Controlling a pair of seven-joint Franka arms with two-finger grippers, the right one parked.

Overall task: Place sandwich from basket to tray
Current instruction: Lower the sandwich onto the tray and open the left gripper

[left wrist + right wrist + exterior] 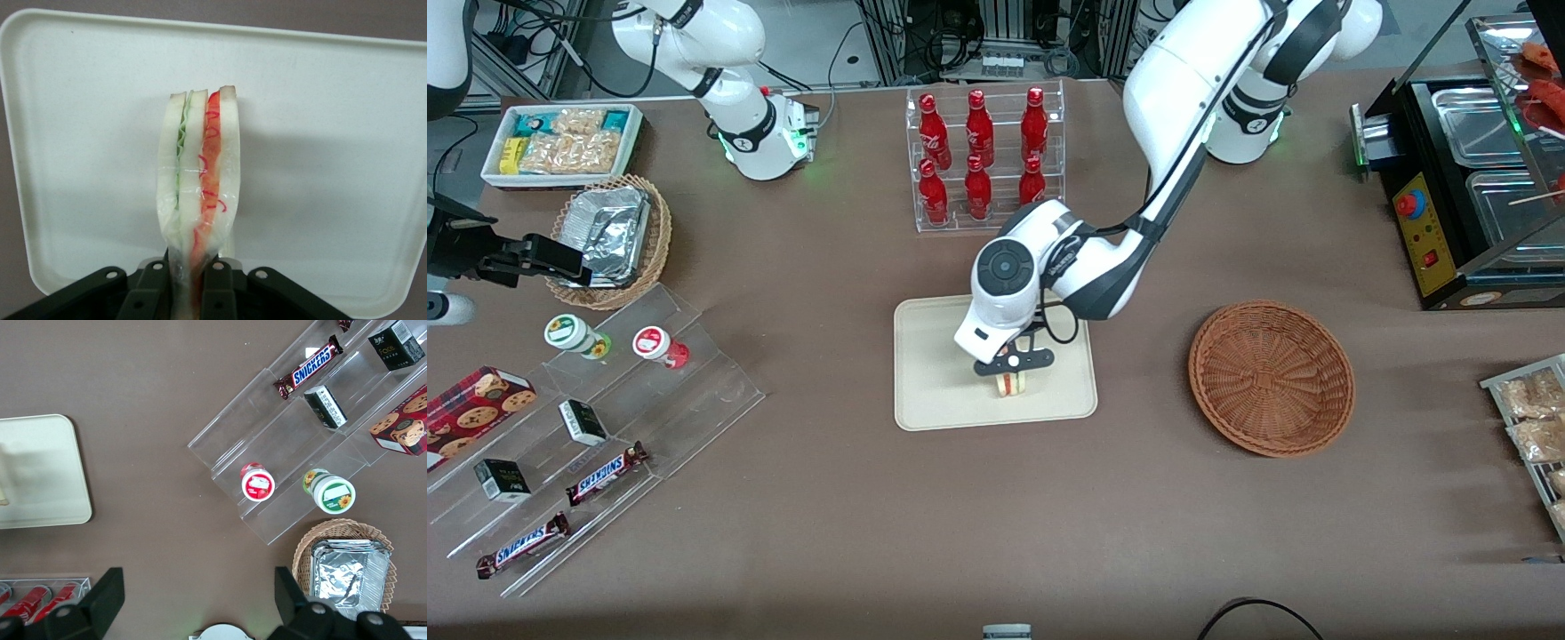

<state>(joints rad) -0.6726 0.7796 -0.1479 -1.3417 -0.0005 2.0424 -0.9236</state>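
Brown matte tabletop (pixel 827 516) fills the scene, lab racks and cables along its farthest edge. Nearest the front camera, toward the parked arm's end, two bars reading SNICKERS (pixel 523 543) lie on a clear stepped acrylic display (pixel 694 391), with small black boxes (pixel 502 479), a red cookie box (pixel 476 404) and two round-lidded cups (pixel 575 335) on it; the right wrist view shows one cup lid with a sunflower, its small print unreadable. Mid-table sits the tray (pixel 934 400), and the gripper (pixel 1014 362) hangs over it with its fingers pinched on the sandwich (pixel 1011 383), which is held upright with its lower edge at the tray surface or just above it; contact cannot be told. The left wrist view shows what the front one hides: the sandwich (pixel 199 180) is clear-wrapped, green filling in one layer and red in the other, clamped between the black fingers (pixel 145 293) over the tray (pixel 333 133). Beside the tray, toward the working arm's end, the basket (pixel 1270 378) holds nothing. Farther back stand a clear rack of red bottles (pixel 983 156) with white script too small to read, a tan basket with a foil container (pixel 609 236), a white bin of snack packets (pixel 565 142), and a black food warmer (pixel 1467 178) with a red knob.
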